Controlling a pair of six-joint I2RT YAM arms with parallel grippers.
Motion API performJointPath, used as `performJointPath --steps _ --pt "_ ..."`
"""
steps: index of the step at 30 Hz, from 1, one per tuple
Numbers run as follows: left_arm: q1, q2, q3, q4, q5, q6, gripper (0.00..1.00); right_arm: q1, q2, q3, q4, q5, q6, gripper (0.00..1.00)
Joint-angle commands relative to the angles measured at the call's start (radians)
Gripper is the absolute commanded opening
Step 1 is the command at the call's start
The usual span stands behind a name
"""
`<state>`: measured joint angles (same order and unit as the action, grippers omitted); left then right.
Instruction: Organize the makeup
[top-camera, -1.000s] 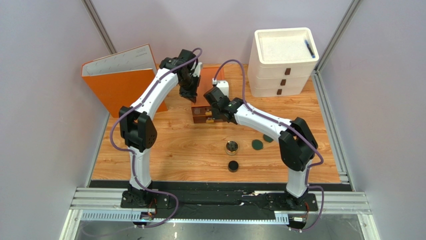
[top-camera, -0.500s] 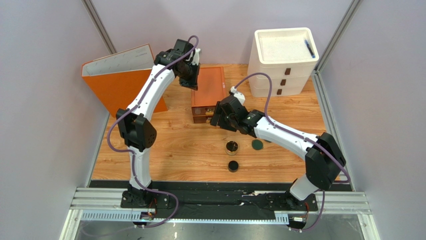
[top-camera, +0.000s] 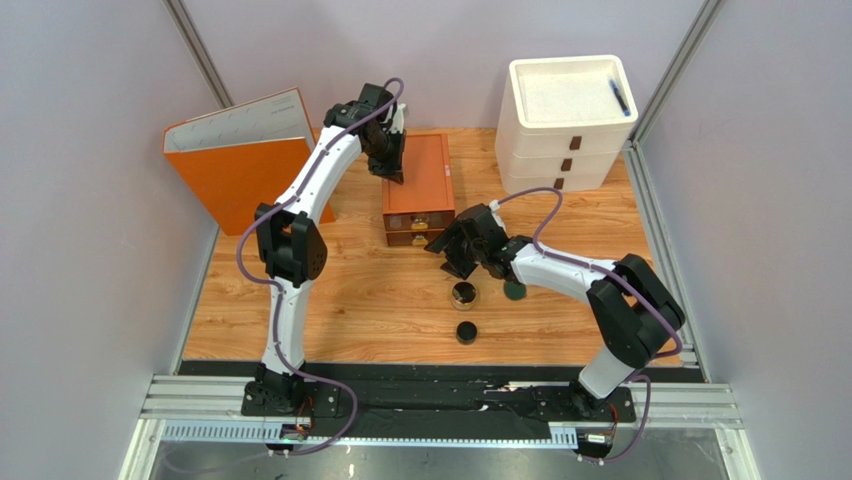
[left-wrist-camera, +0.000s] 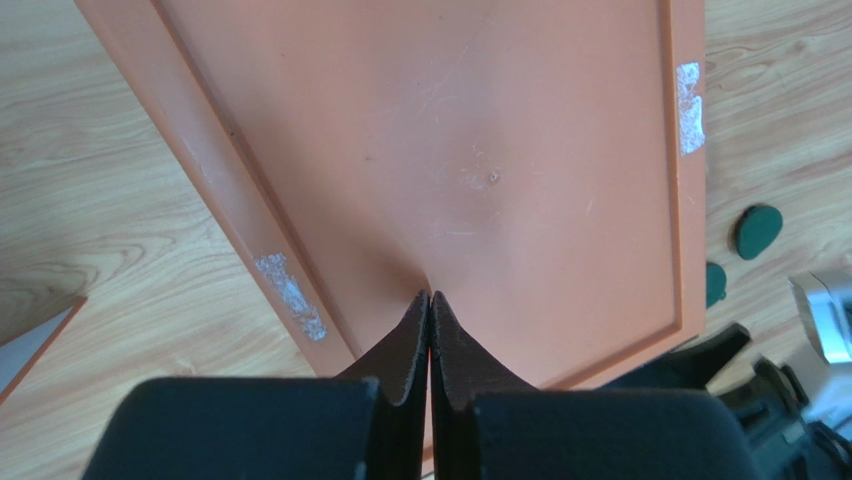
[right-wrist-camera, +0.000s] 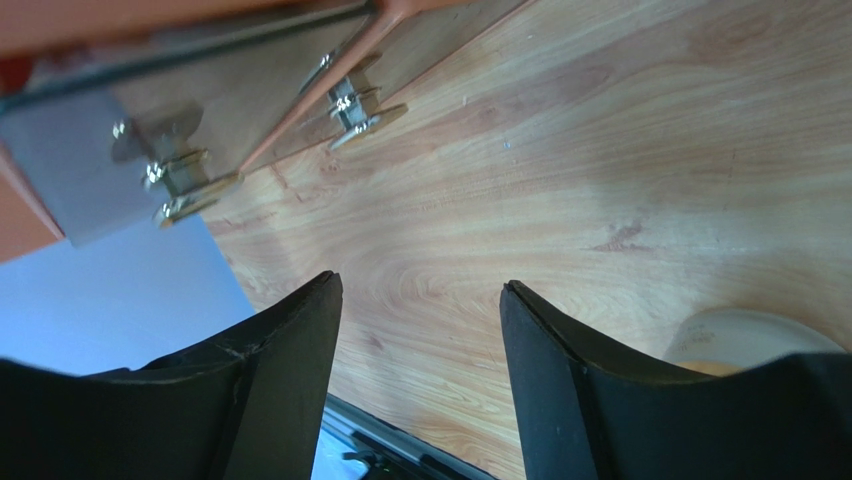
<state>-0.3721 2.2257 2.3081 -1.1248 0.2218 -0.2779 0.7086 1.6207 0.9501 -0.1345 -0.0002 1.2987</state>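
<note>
Round gold jar (top-camera: 463, 294) stands upright, mouth up, on the wooden table (top-camera: 360, 300), with the small black pot (top-camera: 466, 331) nearer the arms. Right gripper (right-wrist-camera: 420, 340), fingers spread, hovers beside the jar. Left gripper (left-wrist-camera: 430, 325), fingers pressed together, points down onto the orange drawer box (left-wrist-camera: 480, 150). Only the left wrist view shows two green discs (left-wrist-camera: 757, 230).

This looks to me like a robotics lab test cell: plain grey partition walls (top-camera: 90, 150), an aluminium mounting rail (top-camera: 200, 400) and a wood-grain tabletop (top-camera: 370, 300).

no readable text, no labels, no brands, no numbers
</note>
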Motion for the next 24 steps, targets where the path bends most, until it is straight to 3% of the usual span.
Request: performJointPath --steps 1,10,24 --pt "0.006 -0.001 0.047 -0.015 0.021 -0.017 0.00 -0.021 0.041 -0.045 0.189 -0.047 0.161 0.63" --pt "0.007 -0.003 0.028 -0.023 0.036 -0.012 0.00 -0.032 0.177 -0.080 0.435 -0.115 0.323 0.63" --pt "0.007 -0.023 -0.029 -0.003 0.077 -0.001 0.00 -0.044 0.237 -0.128 0.592 -0.104 0.441 0.63"
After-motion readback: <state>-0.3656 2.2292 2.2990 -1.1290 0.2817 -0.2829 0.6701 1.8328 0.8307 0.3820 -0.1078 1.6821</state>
